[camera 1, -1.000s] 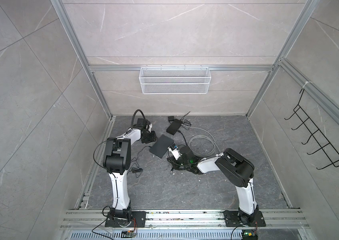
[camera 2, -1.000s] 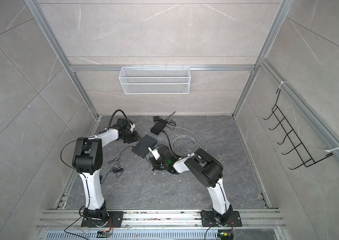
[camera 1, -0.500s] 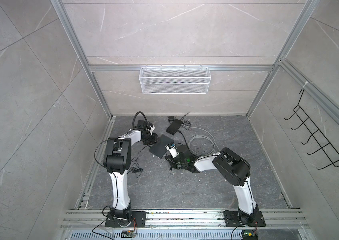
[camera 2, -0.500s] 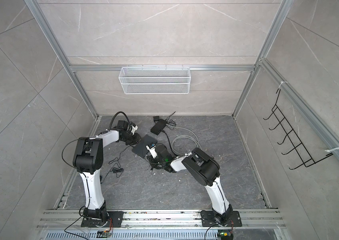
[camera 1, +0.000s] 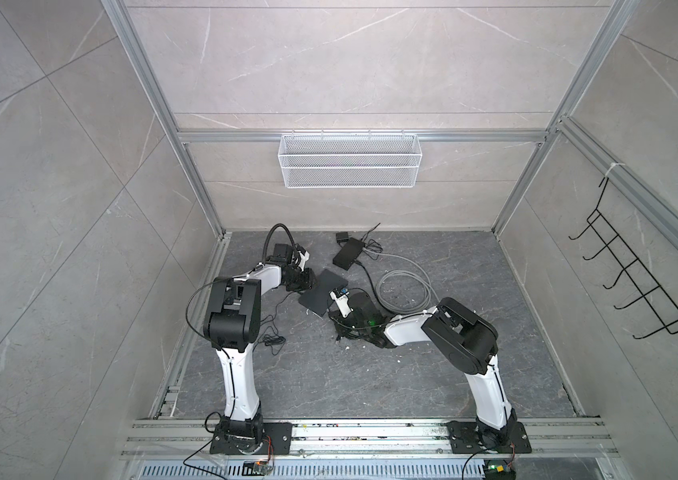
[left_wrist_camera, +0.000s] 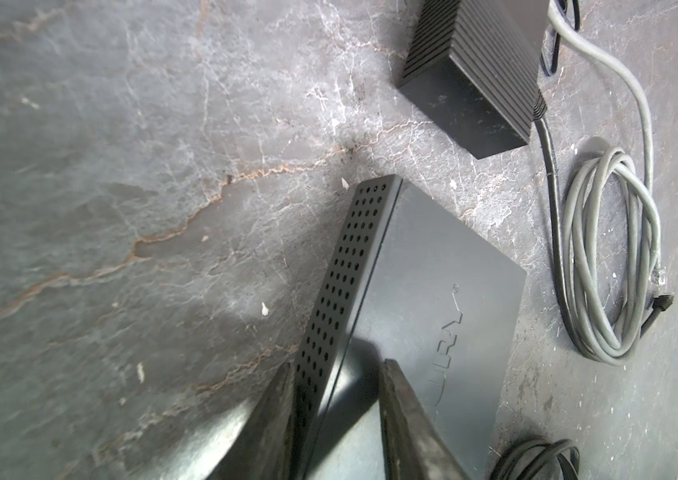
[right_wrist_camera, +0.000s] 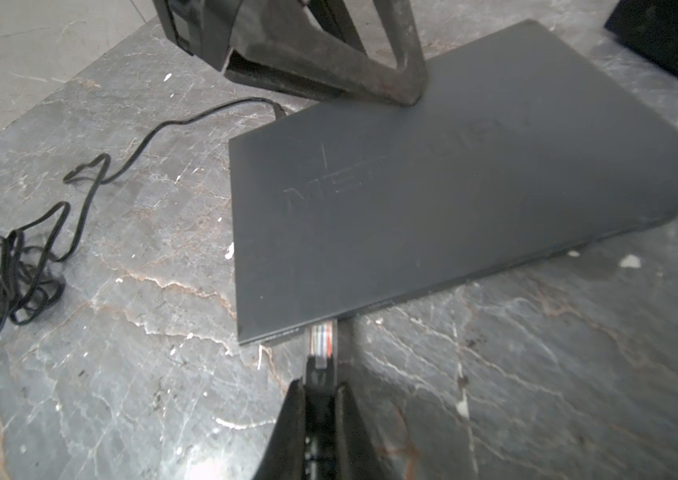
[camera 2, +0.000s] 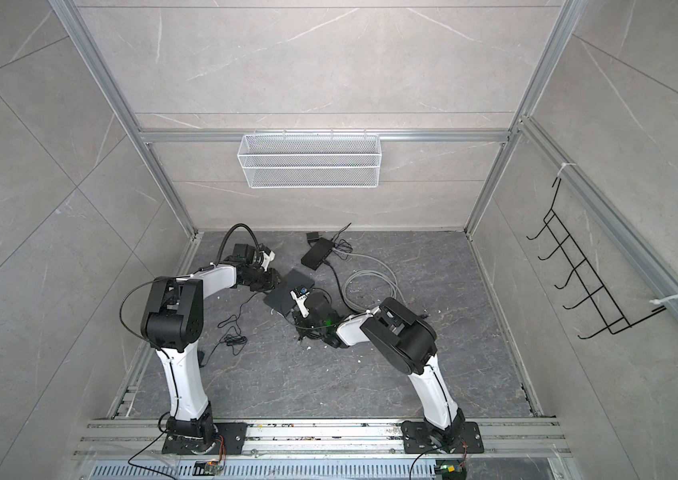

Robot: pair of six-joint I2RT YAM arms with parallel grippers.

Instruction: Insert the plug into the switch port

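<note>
At the centre of both top views, the switch [camera 1: 323, 293] lies flat on the dark stone bench [camera 1: 370, 374]. We see the right claw [right_wrist_camera: 320, 388] pinching the plug [right_wrist_camera: 323, 343], whose clear tip meets the switch's front face, its lower right edge in both top views. How deep it sits we cannot tell. The left claw [left_wrist_camera: 337, 368] straddles the switch's perforated side at the upper left, fingers apart; whether they grip we cannot tell. A coiled grey cable [camera 1: 406, 291] lies right of the switch.
</note>
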